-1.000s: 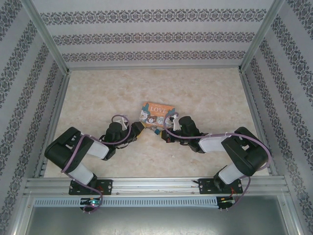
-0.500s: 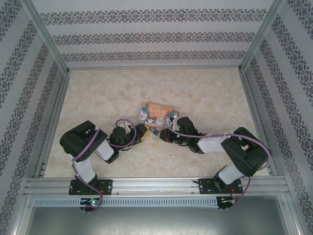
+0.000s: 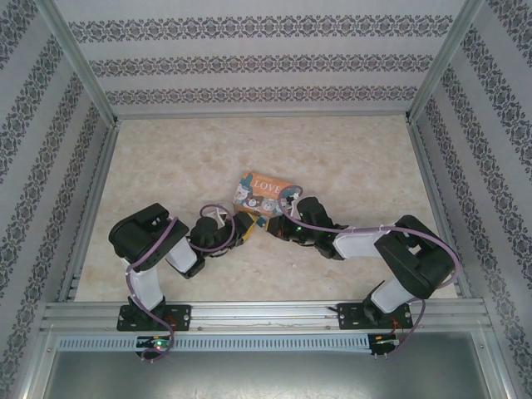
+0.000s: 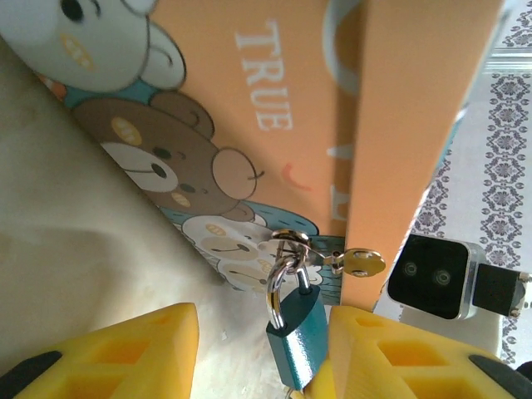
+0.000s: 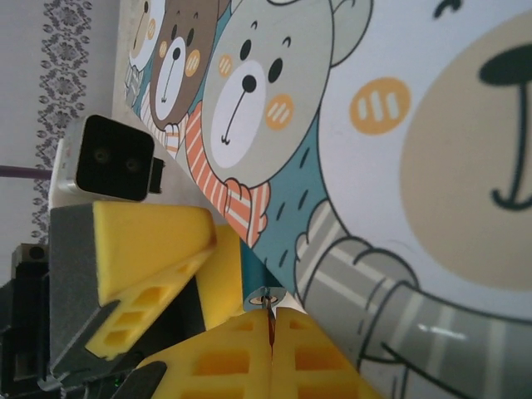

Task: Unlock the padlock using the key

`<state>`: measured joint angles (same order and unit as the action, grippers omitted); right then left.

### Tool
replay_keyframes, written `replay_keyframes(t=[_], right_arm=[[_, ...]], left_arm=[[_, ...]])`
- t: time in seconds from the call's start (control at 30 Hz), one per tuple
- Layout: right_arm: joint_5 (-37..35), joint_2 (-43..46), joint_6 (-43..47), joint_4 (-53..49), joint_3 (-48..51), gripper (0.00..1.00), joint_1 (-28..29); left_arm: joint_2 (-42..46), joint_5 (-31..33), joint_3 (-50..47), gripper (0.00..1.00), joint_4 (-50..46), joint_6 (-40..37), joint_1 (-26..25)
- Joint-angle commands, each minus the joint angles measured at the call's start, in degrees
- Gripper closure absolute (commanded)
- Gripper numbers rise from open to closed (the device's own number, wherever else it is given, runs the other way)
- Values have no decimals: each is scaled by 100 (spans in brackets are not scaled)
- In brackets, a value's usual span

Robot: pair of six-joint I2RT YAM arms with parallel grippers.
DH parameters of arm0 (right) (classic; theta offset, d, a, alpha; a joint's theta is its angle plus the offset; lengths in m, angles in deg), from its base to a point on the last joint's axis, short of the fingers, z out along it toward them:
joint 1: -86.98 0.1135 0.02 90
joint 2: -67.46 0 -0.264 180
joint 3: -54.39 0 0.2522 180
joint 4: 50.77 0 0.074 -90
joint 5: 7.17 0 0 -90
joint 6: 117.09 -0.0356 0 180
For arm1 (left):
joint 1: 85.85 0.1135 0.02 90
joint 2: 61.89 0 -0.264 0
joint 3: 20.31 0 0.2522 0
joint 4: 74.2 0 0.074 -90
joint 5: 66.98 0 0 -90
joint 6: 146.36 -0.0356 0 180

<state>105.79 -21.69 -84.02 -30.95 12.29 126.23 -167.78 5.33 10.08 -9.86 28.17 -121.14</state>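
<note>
Left gripper (image 4: 263, 326): yellow fingers spread wide, the padlock (image 4: 297, 339) hanging between them (touching one, clear of the other). Right gripper (image 5: 272, 311): pads pressed together on the key (image 5: 268, 327), a thin dark sliver. Beyond, the padlock's shackle hooks the tin (image 4: 249, 100) clasp.

The padlock (image 4: 295, 328) ends just above the bottom edge of the left wrist view, its keyhole out of sight. The key (image 5: 270, 324) is all but buried between the pressed pads of the right gripper (image 5: 270, 312), only a dark sliver showing. The cartoon tin (image 5: 399, 166) overflows both wrist views. From overhead, the padlock is just a small teal patch and the key is too small to pick out.
</note>
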Motion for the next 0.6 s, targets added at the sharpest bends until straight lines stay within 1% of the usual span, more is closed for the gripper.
replay_keyframes(t=[0.0, 0.33, 0.57], right_arm=[[-4, -98, -130, 460, -224, 100, 82], [-2, -200, -265, 570, -248, 100, 167], [42, -200, -326, 606, -242, 100, 184]], left_arm=[[-110, 35, 145, 56, 372, 107, -103], [-192, 29, 280, 63, 355, 129, -132], [-169, 5, 341, 71, 295, 114, -128]])
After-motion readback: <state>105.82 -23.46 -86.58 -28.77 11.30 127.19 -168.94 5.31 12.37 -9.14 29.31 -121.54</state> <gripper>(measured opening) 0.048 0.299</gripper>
